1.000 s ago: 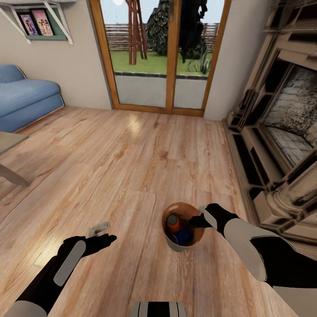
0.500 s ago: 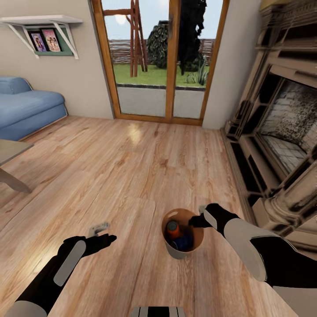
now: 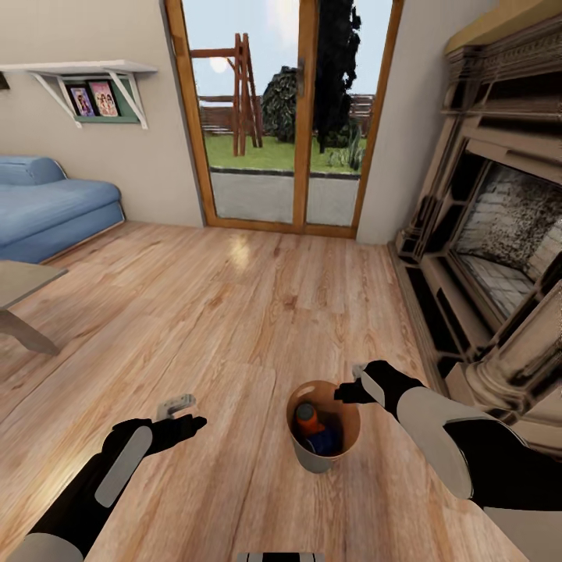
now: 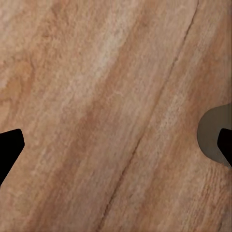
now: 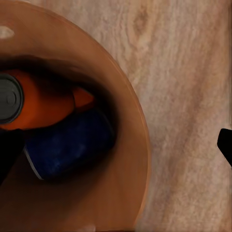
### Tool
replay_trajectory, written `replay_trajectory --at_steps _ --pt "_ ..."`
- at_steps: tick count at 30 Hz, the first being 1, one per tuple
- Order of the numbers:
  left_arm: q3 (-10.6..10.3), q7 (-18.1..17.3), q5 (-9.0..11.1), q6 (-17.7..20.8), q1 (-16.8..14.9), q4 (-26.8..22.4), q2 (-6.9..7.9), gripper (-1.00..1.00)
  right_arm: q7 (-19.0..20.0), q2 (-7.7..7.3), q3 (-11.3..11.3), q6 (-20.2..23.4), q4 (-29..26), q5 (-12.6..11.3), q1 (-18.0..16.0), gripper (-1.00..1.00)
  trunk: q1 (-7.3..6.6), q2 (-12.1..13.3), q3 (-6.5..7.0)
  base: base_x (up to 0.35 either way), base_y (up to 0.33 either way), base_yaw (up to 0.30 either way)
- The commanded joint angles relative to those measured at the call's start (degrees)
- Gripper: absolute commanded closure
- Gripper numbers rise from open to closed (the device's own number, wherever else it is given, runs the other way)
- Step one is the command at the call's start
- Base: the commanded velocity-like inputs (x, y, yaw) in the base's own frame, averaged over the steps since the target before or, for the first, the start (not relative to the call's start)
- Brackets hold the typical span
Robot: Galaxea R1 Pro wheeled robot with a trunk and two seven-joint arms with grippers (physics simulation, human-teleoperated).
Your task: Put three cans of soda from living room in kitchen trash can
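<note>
The trash can [image 3: 316,457], grey-beige outside and brown inside, stands on the wood floor in front of me. Inside it lie an orange soda can [image 3: 310,417] and a dark blue soda can [image 3: 325,441]. My right gripper [image 3: 350,382] hovers open over the bin's far right rim. In the right wrist view the right gripper [image 5: 116,150] straddles the rim [image 5: 140,159], with the orange can [image 5: 43,104] and blue can [image 5: 67,150] below. My left gripper [image 3: 186,414] is open above bare floor to the bin's left, and the left wrist view looks past the left gripper [image 4: 116,145] at planks.
A large fireplace surround [image 3: 499,234] lines the right wall. Wood-framed glass doors [image 3: 285,117] stand ahead, a blue sofa [image 3: 55,207] and a table corner [image 3: 23,285] at the left. Open plank floor [image 3: 234,297] stretches between them.
The whole head view has tilted upward, so the room and the bin sit lower in the picture. Both arms hold the same pose and both grippers stay open.
</note>
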Motion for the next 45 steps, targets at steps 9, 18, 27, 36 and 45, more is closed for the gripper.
replay_trajectory --at_steps 9,18,27,36,45 --pt "0.0 0.0 0.0 -0.3 0.0 0.0 0.0 -1.0 0.1 0.0 0.0 0.0 0.0 0.0 0.0 -1.0 -0.23 0.1 2.0 0.0 0.0 0.0" --pt "0.0 0.0 -0.1 -0.7 0.0 0.1 0.0 -1.0 0.1 0.0 0.0 0.0 0.0 0.0 0.0 -1.0 -0.65 0.6 3.95 0.0 0.0 0.0" --pt "0.0 0.0 -0.1 -0.9 0.0 0.2 0.0 -1.0 0.1 0.0 0.0 0.0 0.0 0.0 0.0 -1.0 -2.63 4.2 5.57 0.0 0.0 0.0" --pt "0.0 0.1 -0.1 -0.9 0.0 0.3 0.0 -1.0 0.1 -0.15 0.0 0.0 0.0 0.1 0.0 -1.0 -4.6 7.8 7.18 0.0 0.0 0.0" --pt "0.0 0.1 -0.1 -0.9 0.0 0.4 0.0 -1.0 0.1 -0.17 0.0 0.0 0.0 0.0 0.0 -1.0 -6.58 11.4 8.8 0.0 0.0 0.0"
